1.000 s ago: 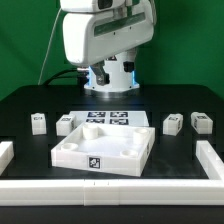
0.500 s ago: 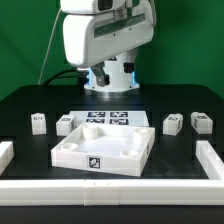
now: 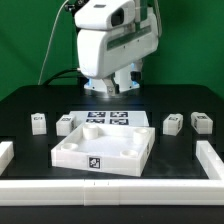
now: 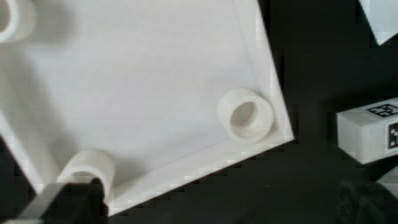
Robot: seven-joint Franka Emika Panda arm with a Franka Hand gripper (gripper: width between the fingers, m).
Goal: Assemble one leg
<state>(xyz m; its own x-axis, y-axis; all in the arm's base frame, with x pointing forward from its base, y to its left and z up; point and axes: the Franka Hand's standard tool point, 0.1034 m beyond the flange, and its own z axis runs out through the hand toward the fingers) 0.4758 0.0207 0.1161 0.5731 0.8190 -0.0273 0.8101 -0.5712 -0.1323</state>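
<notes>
Four small white legs with tags lie on the black table: two on the exterior view's left (image 3: 38, 123) (image 3: 65, 124) and two on its right (image 3: 172, 122) (image 3: 201, 122). The large white tray-like piece (image 3: 100, 150) lies in front between them. The arm (image 3: 113, 45) hangs above the table's back; its fingers can be made out there. In the wrist view my gripper (image 4: 217, 205) is open and empty. One dark finger (image 4: 63, 200) shows over the tray's corner (image 4: 143, 90), which has round sockets (image 4: 244, 112). One leg (image 4: 374, 130) lies beside the tray.
The marker board (image 3: 105, 117) lies flat behind the tray. White rails border the table at the front (image 3: 110, 186), on the exterior view's left (image 3: 5, 151) and on its right (image 3: 209, 156).
The arm has swung toward the exterior view's right and tilted. The legs and the tray have not moved.
</notes>
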